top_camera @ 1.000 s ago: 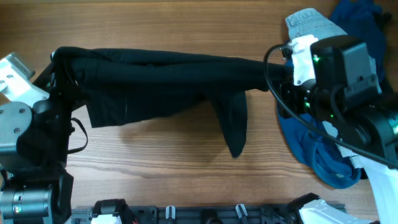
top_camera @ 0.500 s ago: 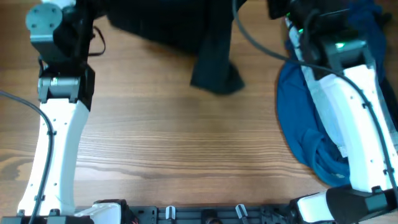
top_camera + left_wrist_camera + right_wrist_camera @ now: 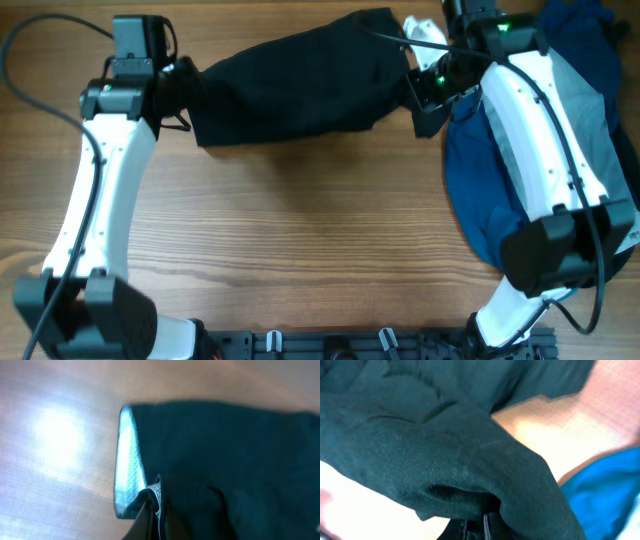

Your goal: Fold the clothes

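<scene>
Holding the shorts (image 3: 300, 85) taut between them, both grippers are clamped on black cloth. The left gripper (image 3: 188, 88) pinches one end, where the left wrist view shows the pale lining (image 3: 127, 460) just above its fingertips. The right gripper (image 3: 418, 92) pinches the other end, with cloth bunched over and around its fingers. The shorts span the gap from one gripper to the other as a fairly flat band. Whether they lie on the table (image 3: 300, 240) or hang clear of it I cannot tell. A blue garment (image 3: 480, 200) lies just beside and behind the right gripper. This looks like the spread-out step, before any fold. Next, I judge, the cloth needs laying flat, then both held ends carrying over together, clear of the blue garment.
</scene>
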`<state>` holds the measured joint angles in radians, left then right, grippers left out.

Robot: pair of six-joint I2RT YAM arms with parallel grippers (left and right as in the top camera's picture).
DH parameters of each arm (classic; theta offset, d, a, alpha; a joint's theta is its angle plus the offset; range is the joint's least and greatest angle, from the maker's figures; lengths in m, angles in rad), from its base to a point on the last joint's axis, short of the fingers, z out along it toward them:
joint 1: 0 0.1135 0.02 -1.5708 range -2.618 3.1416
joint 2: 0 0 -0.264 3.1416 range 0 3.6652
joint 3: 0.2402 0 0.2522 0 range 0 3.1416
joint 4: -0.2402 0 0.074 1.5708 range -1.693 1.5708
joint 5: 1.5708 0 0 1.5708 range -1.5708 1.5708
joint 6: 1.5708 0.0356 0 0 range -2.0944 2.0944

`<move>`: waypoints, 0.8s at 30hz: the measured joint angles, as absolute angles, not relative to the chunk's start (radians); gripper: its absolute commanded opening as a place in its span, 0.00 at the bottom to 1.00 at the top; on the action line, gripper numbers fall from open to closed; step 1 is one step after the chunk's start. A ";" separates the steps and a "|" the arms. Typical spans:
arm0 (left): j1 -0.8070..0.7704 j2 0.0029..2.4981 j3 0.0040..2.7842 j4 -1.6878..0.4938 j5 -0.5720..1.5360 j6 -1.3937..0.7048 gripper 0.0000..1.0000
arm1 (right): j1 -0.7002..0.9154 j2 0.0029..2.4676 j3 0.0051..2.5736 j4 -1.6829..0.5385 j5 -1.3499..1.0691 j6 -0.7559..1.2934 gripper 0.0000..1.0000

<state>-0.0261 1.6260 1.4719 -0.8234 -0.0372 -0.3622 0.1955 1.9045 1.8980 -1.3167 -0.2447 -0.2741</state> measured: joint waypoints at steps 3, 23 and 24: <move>-0.026 1.665 1.472 -0.952 -0.044 -0.360 0.04 | 0.196 1.907 1.898 -1.418 -0.282 -0.263 0.10; -0.026 1.665 1.164 -1.266 0.073 -0.357 0.67 | 0.274 1.908 1.519 -1.405 -0.337 -0.202 0.48; -0.026 1.665 1.153 -1.268 0.077 -0.359 0.69 | 0.274 1.908 1.519 -1.405 -0.337 -0.203 0.48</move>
<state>-0.0261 1.6646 1.1526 -1.2678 0.0772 -0.3592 0.2741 1.9076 1.5192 -1.4048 -0.3367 -0.2031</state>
